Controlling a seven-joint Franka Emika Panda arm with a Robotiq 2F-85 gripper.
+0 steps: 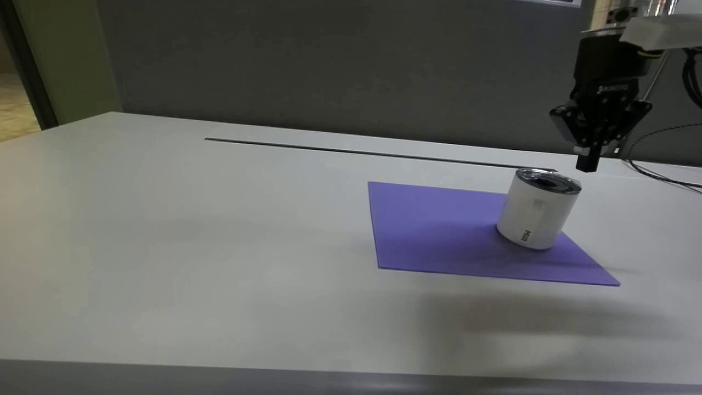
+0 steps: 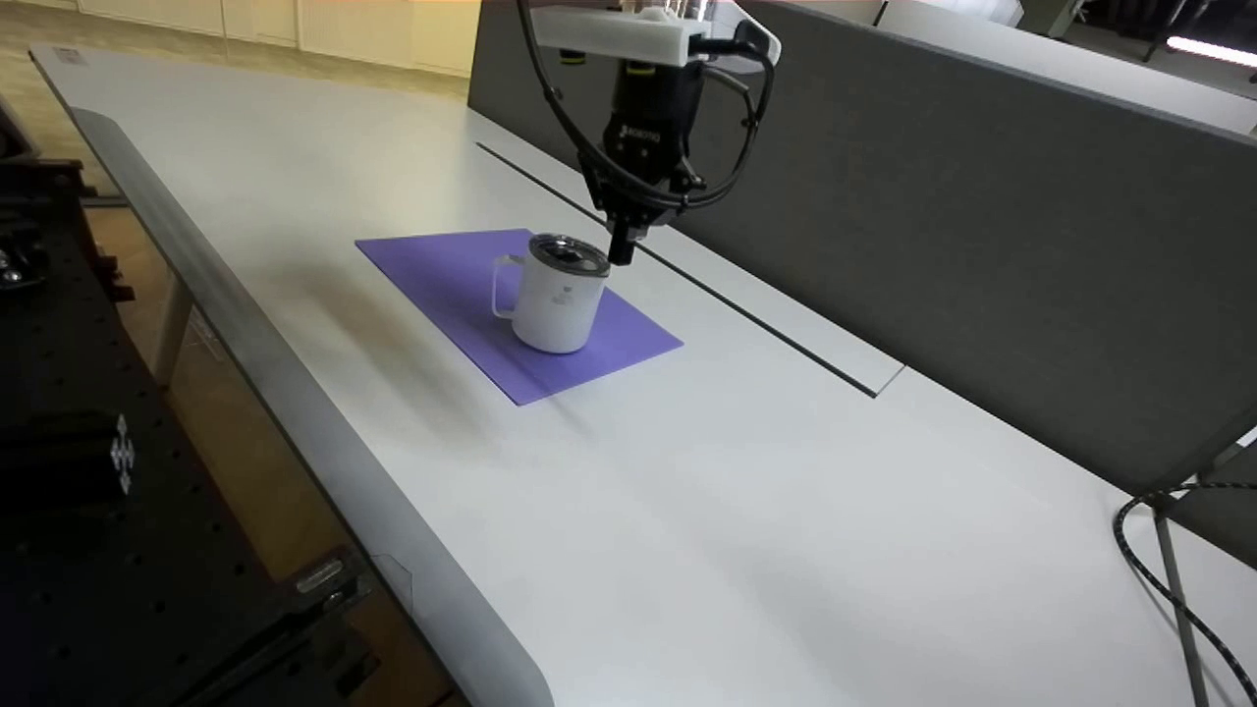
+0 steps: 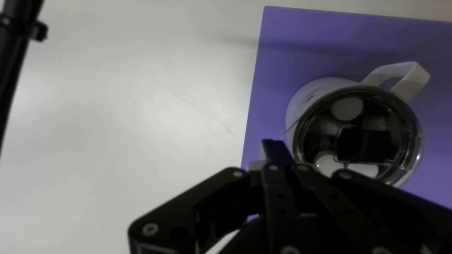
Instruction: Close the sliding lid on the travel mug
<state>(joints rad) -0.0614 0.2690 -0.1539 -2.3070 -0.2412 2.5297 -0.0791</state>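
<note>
Dark grey, silver-rimmed, the sliding lid [image 2: 570, 255] caps the travel mug [image 1: 536, 214] on the purple mat [image 1: 433, 225]. Near the lid hangs the gripper [image 1: 588, 161], pinched narrow, apparently empty. Likely lining up; next, lower onto the dark tab [image 3: 367, 144] and push it across.

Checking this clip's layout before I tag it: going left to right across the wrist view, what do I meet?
Black cable, white tabletop, left edge of the purple mat, travel mug standing on that mat.
</note>
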